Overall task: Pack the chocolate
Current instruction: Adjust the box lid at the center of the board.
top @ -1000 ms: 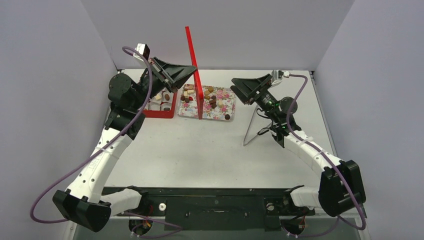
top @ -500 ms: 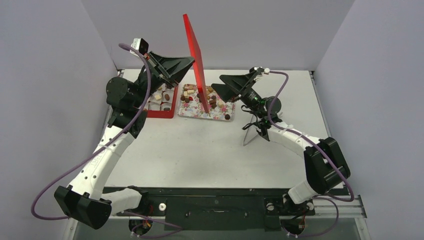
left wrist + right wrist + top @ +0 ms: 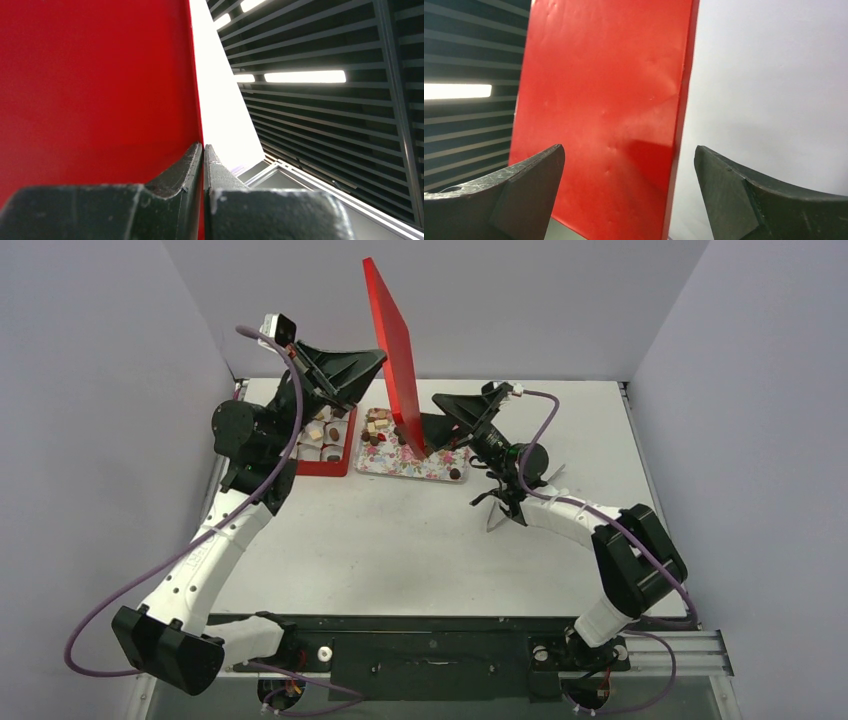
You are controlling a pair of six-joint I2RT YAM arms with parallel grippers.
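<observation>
in the last 1 second the right gripper (image 3: 628, 150) swings in from the right of the frame, fingers spread wide, facing the red lid (image 3: 393, 345) that the left gripper (image 3: 203, 147) pinches upright at upper centre. the chocolate (image 3: 378, 426) lies on the flowered tray (image 3: 420, 473) and in the red box (image 3: 318, 468) beside it, so this looks like a lid handover and closing is near.

From above, the red panel (image 3: 395, 350) hid the middle of the flowered tray (image 3: 445, 468) and some of the chocolate (image 3: 378, 426). The pieces that showed were big enough to tell round from cube. My left arm covered part of the red box (image 3: 322, 468). In both wrist views the panel ran off the picture's edges. Whether my right gripper (image 3: 629, 155) touched it, I could not tell.
</observation>
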